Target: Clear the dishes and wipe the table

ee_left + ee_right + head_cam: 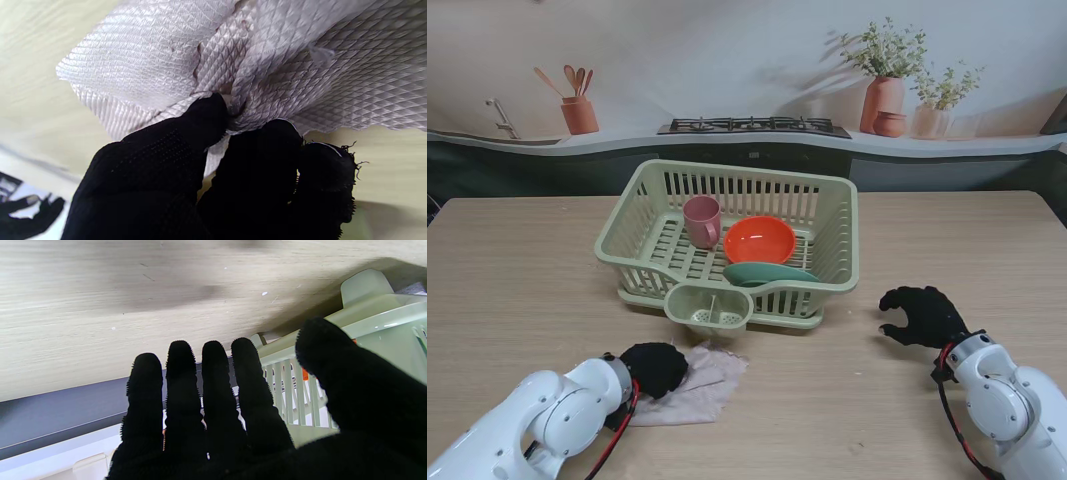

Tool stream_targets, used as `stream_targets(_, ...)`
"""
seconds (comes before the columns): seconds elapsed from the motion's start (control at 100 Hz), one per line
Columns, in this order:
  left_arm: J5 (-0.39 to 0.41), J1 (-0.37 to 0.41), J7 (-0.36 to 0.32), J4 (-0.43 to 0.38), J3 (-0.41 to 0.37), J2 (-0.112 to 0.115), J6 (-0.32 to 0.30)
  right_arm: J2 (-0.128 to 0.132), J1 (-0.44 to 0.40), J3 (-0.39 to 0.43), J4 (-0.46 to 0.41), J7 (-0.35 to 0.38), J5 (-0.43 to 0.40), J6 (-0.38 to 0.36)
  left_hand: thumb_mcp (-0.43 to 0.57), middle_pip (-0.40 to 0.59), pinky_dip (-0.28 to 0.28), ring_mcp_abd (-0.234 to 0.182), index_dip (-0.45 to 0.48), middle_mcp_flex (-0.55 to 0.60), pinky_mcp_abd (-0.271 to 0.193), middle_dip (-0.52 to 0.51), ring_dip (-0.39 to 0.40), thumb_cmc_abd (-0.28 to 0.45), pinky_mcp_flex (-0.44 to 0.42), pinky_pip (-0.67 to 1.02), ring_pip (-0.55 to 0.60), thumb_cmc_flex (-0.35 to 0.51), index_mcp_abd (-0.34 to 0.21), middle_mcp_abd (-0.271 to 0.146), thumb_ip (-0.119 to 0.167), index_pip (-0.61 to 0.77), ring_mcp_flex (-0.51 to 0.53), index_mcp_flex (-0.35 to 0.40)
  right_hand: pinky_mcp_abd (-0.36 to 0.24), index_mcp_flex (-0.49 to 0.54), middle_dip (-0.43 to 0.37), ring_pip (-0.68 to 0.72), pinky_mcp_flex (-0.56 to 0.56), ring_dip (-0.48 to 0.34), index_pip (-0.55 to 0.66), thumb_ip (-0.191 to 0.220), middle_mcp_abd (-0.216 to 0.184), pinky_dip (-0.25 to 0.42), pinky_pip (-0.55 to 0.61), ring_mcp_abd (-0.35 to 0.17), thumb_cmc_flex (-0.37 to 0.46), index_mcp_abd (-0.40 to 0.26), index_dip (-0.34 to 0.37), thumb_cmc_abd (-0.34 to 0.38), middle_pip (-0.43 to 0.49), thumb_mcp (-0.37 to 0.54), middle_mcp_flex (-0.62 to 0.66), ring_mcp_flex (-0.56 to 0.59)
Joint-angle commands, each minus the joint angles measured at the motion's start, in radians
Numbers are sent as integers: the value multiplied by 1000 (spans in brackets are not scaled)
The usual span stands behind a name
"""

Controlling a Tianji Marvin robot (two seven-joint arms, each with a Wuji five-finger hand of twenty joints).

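Observation:
A pale green dish rack [827, 215] stands in the middle of the wooden table. Inside it are a pink cup [702, 220], an orange bowl [759, 240] and a teal plate [762, 273]. A pale pink cloth [702, 385] lies on the table nearer to me than the rack, on my left. My left hand [655, 366] rests on its left edge, and in the left wrist view its fingers [206, 116] pinch a fold of the cloth [283, 60]. My right hand [922, 315] hovers open to the right of the rack, holding nothing; its fingers [213, 380] are spread beside the rack [377, 320].
A small cutlery cup [710, 308] juts from the rack's near side. Beyond the table's far edge runs a counter backdrop with a stove [755, 126] and plant pots [882, 100]. Bare wood [517, 270] lies to the left and right of the rack.

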Motion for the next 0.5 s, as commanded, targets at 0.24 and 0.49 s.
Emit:
stream_targets(0.24,132,201,199,-11,-223,-14,-55,-4,-11,6,-19,23,9,-1,32,11,44,58,6,34,76,-7,-1,69,-18,34,8,79,-13,33,20,68,10,44,38,10,-23,-68,-27,-38,-28,28,2,-8,-43,7,-22,-2,-9,-13,-44,-18,-31,-24)
stream_targets(0.49,142,220,245,-5,-245,-20,-66,-5,-12,6,-23,26,16,3,31,9,54,54,7,33,76,-4,-1,69,-20,30,7,76,-15,31,20,67,10,40,46,7,-26,-95,-37,-48,-37,28,0,-15,-62,7,-29,-4,-12,-13,-55,-30,-34,-32)
